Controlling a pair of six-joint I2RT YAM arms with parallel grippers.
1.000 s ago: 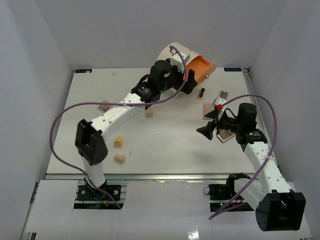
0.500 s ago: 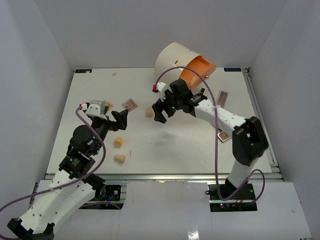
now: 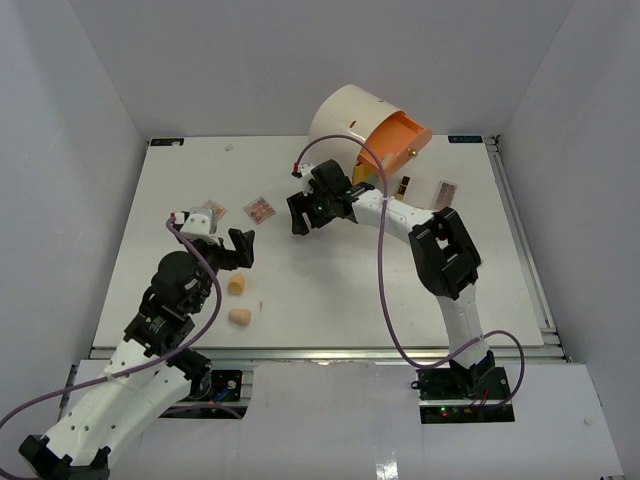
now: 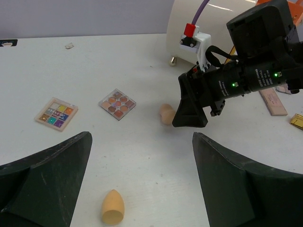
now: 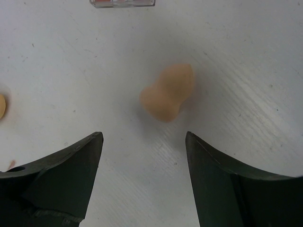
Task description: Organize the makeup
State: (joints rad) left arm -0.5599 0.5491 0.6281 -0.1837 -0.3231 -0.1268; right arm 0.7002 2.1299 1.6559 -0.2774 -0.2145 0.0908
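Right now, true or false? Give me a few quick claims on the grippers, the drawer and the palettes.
1. The right gripper grips a sponge. False: it is open, and the sponge lies loose on the table ahead of its fingers.
2. The orange drawer stands open. True.
3. The left gripper is open and empty. True.
4. Both square palettes sit inside the drawer. False: the brown palette and the bright palette lie on the table.
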